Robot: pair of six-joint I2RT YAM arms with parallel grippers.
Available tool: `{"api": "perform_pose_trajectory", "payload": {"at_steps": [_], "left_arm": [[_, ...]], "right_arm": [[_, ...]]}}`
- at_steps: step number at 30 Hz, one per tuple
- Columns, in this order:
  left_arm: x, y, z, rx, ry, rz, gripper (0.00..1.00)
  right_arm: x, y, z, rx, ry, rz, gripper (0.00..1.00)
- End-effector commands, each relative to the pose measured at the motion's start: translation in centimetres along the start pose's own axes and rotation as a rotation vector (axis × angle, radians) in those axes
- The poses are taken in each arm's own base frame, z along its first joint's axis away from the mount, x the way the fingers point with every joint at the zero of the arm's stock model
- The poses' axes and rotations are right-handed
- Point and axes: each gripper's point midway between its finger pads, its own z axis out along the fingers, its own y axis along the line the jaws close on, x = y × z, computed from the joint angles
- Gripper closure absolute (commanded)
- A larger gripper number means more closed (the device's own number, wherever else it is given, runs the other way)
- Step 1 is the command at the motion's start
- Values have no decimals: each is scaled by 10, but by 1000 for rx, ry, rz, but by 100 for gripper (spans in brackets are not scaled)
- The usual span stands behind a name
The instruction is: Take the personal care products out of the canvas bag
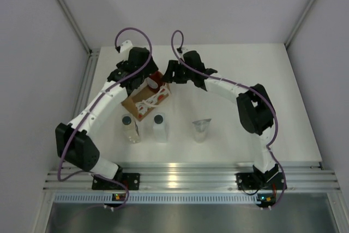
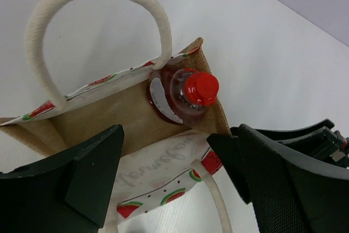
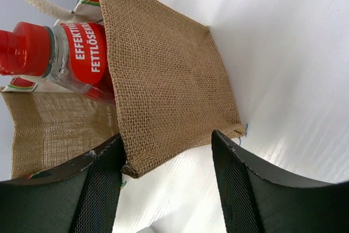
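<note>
Canvas bag [image 1: 144, 102] stands upright on the table [image 1: 262, 80], with the slim red bottle [image 2: 188, 94] protruding from its mouth. Left gripper [image 2: 172, 151] is spread wide, the bottle just beyond its fingertips and untouched. Right gripper [image 3: 166, 145] straddles the bag's burlap side. Whether it pinches cannot be told.

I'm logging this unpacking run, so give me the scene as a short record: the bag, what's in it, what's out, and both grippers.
bag: canvas bag, mouth open
inside: red bottle, cap poking above the rim
out on table: clear bottle, white bottle, pouch
left gripper: open, jaws wide at the bag's mouth
right gripper: appears open at the bag's burlap side
</note>
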Motion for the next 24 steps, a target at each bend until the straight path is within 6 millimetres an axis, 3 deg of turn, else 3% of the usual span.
{"api": "perform_pose_trajectory", "payload": {"at_steps": [1,14,24], "left_arm": [[-2,-16,11,20,26,-27,11],[26,-10,58,-101,61,-8,19],[40,-6,69,-130,89,2,34]], "right_arm": [[-17,0,-9,0,-48,-28,39],[-13,13,-28,-55,-41,-83,39],[-15,13,-31,-54,-45,-89,38]]}}
